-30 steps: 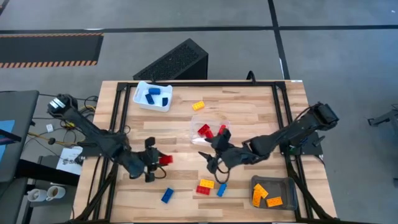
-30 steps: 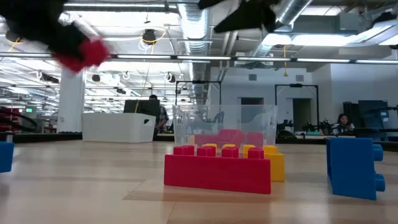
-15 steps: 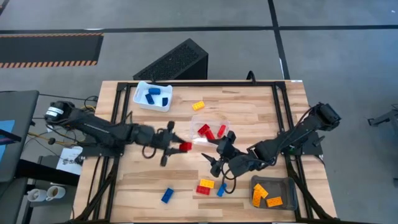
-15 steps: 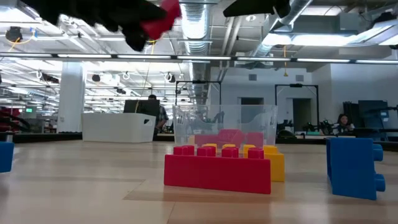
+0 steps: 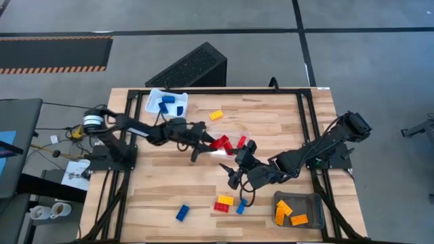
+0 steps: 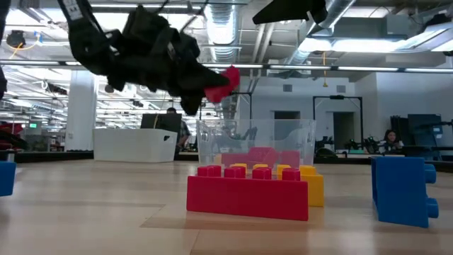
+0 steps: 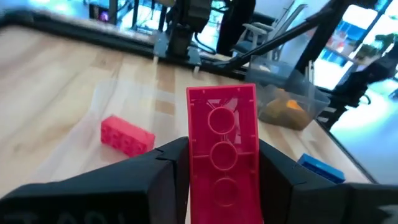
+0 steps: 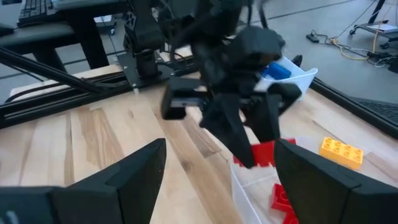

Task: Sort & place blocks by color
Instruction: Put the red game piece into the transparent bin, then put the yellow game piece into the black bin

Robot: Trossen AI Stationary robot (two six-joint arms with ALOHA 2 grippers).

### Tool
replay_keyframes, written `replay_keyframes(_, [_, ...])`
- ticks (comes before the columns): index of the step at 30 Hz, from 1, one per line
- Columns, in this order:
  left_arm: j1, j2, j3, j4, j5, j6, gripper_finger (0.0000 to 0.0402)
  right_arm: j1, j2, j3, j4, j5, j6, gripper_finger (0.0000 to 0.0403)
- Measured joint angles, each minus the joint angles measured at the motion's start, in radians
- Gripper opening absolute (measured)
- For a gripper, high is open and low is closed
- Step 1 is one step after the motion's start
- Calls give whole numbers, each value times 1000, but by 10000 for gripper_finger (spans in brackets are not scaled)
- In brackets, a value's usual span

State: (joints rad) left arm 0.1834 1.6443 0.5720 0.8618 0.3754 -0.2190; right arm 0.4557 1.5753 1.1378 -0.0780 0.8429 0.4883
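My left gripper (image 5: 203,141) reaches in from the table's left and is shut on a red block (image 5: 218,143). It holds the block in the air at the left rim of the clear tray (image 5: 234,134), where other red blocks (image 5: 241,144) lie. In the low view the red block (image 6: 223,83) hangs above the clear tray (image 6: 255,145). My right gripper (image 5: 237,175) is open and hovers just near of that tray, touching nothing. Its wrist view faces the left gripper (image 8: 239,124) and the red block (image 8: 262,152). Loose blocks (image 5: 224,202) lie near the table's near edge. My left gripper pinches the red block between its two fingers by its rear end (image 7: 221,186). The fingers (image 7: 165,171) lie on the block's two long sides. They come from the table's left, slanting slightly down. The block juts forward past the fingertips, lifted clear, hollow underside toward the wrist camera.
A white tray (image 5: 166,105) with blue blocks sits far left, and a grey tray (image 5: 298,209) with orange blocks near right. A yellow block (image 5: 216,115) lies far of the clear tray. Red, yellow and blue blocks (image 6: 248,195) and another blue one (image 5: 182,213) lie near the near edge.
My left gripper has carried the red block from the near-left part of the table toward the right and the far edge, up to the clear tray's left rim. It stayed shut on the block throughout. My right gripper has kept nearly still.
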Motion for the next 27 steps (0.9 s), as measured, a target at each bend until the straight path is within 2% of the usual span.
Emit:
replay_keyframes(7, [10, 97, 70, 2, -6, -86, 188, 2, 0, 0, 0, -3, 1, 317])
replay_keyframes(11, [14, 102, 100, -71, -23, -124, 231, -5, 0, 0, -15, -4, 0, 317])
replay_keyframes(15, [31, 69, 111, -134, 14, -114, 261, -8, 0, 0, -28, -3, 0, 317])
replay_keyframes(18, [52, -5, 113, -189, 29, -95, 267, -3, 0, 0, -41, -4, 1, 317])
replay_keyframes(23, [53, -211, 113, -355, 21, -18, 257, 16, 0, 0, -61, -4, 1, 317])
replay_keyframes(27, [-22, -407, 97, -518, -91, 55, 242, 27, 0, 0, -87, -5, 31, 317])
